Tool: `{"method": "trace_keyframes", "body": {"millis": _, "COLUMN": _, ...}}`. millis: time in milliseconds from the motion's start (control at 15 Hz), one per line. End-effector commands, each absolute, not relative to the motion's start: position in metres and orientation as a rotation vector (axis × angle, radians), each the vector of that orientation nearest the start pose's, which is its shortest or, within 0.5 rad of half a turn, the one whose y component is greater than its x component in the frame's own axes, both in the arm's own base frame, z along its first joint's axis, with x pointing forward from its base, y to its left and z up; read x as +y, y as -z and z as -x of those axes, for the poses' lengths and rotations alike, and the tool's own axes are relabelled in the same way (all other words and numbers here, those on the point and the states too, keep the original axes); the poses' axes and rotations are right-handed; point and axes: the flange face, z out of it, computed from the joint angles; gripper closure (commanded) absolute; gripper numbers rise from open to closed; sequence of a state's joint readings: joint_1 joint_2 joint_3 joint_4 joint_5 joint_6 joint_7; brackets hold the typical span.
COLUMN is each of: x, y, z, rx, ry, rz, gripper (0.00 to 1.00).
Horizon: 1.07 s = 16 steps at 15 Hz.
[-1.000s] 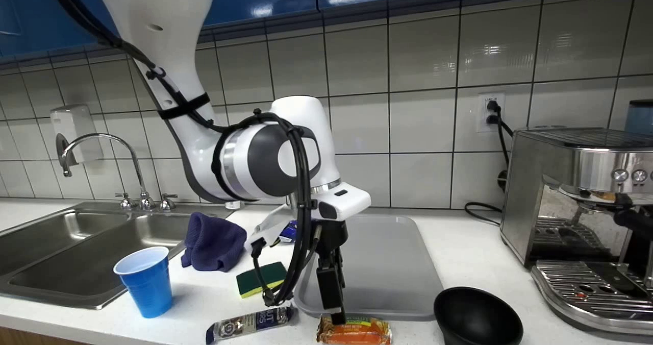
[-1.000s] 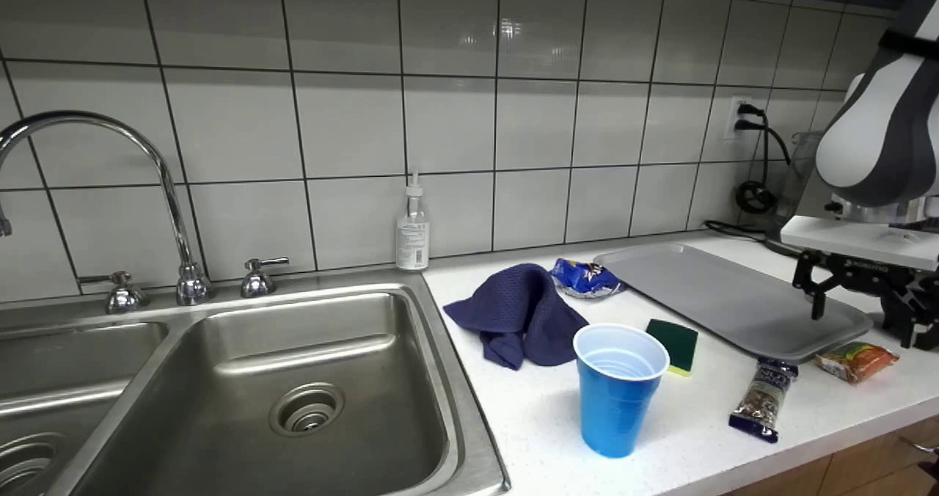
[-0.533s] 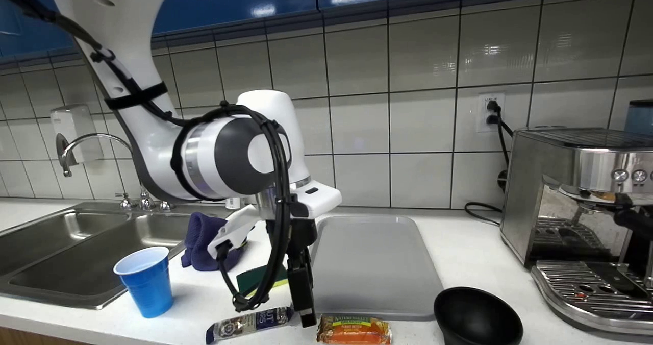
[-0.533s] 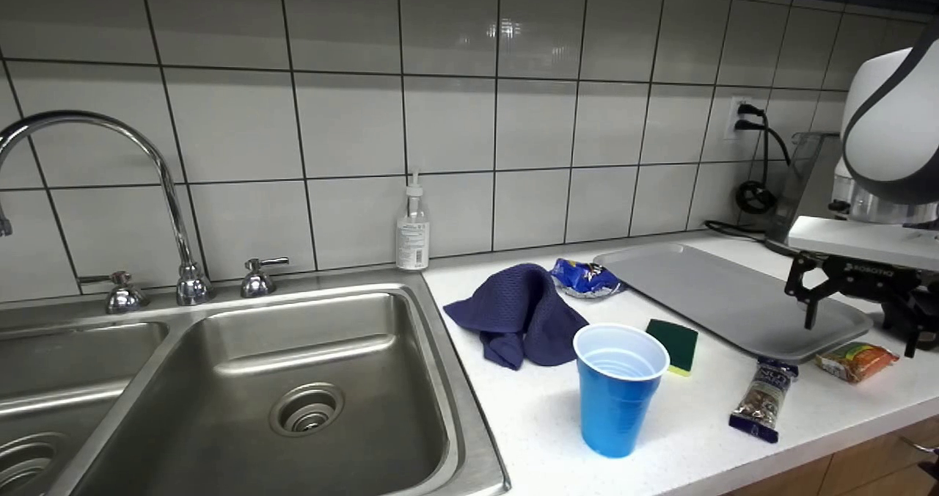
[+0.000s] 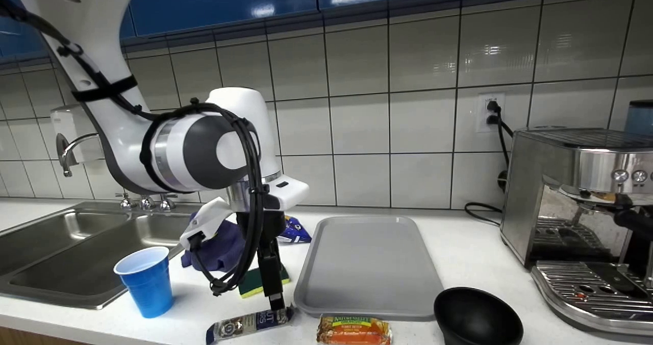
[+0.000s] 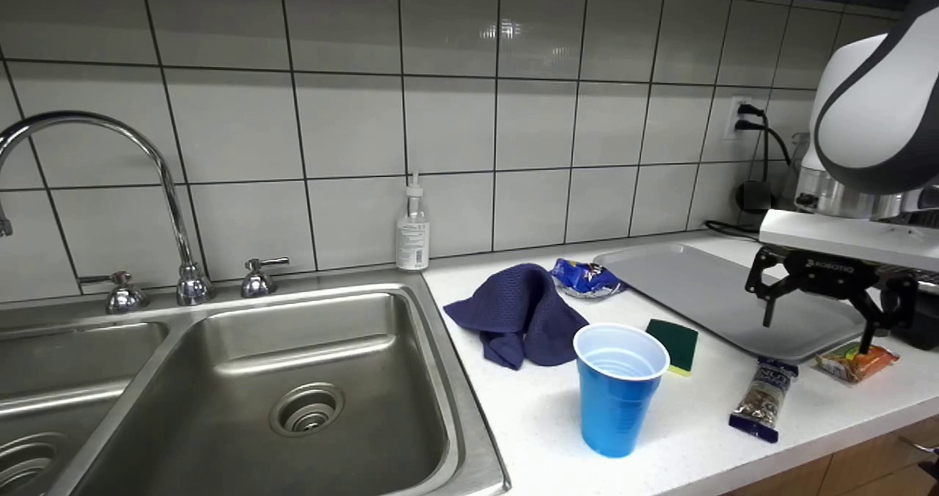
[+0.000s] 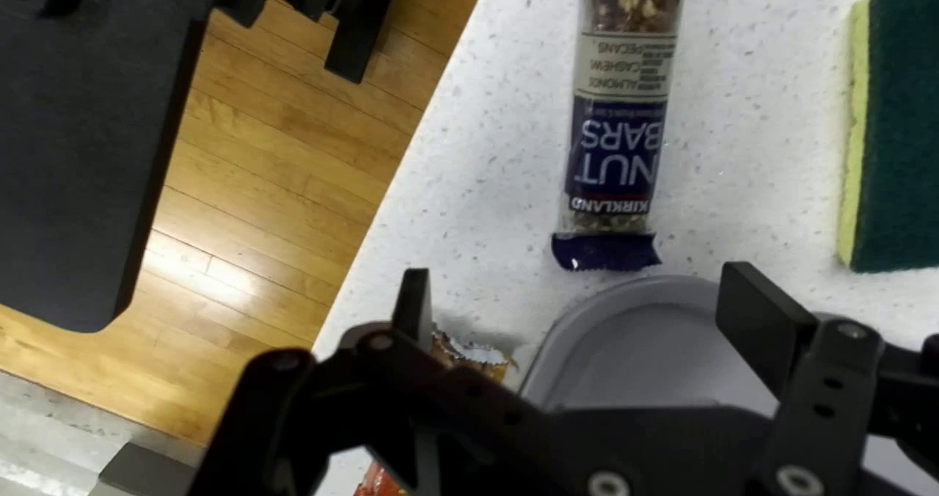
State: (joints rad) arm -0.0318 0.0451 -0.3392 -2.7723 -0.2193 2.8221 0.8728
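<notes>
Gripper (image 6: 816, 337) has scooted toward 9 o'clock in both exterior views over the last second. In an exterior view its tip was overlapping the orange granola bar (image 5: 354, 329); now it overlaps the 3 o'clock end of the nut bar (image 5: 249, 324) instead. Gray tray (image 5: 372, 268) is totally uncovered now, more of the blue wrapper (image 5: 294, 231) pokes out at the gripper's 3 o'clock, and the arm (image 5: 214, 148) blocks a good chunk of the faucet (image 5: 80, 140).

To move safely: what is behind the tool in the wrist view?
The counter, a gray tray and an orange-wrapped bar partly show; the tool covers other parts.
</notes>
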Motion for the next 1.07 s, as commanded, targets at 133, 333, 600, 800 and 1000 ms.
{"method": "trace_keyframes", "body": {"millis": 133, "x": -0.124, "y": -0.201, "z": -0.366, "rx": 1.55, "ry": 0.04, "rz": 2.812, "gripper": 0.0}}
{"method": "trace_keyframes", "body": {"millis": 333, "x": -0.126, "y": -0.201, "z": -0.366, "rx": 1.548, "ry": 0.04, "rz": 2.813, "gripper": 0.0}}
{"method": "trace_keyframes", "body": {"millis": 600, "x": -0.126, "y": -0.201, "z": -0.366, "rx": 1.548, "ry": 0.04, "rz": 2.814, "gripper": 0.0}}
{"method": "trace_keyframes", "body": {"millis": 800, "x": -0.122, "y": -0.2, "z": -0.366, "rx": 1.544, "ry": 0.033, "rz": 2.811, "gripper": 0.0}}
{"method": "trace_keyframes", "body": {"millis": 1000, "x": -0.109, "y": -0.193, "z": -0.367, "rx": 1.515, "ry": 0.006, "rz": 2.822, "gripper": 0.0}}
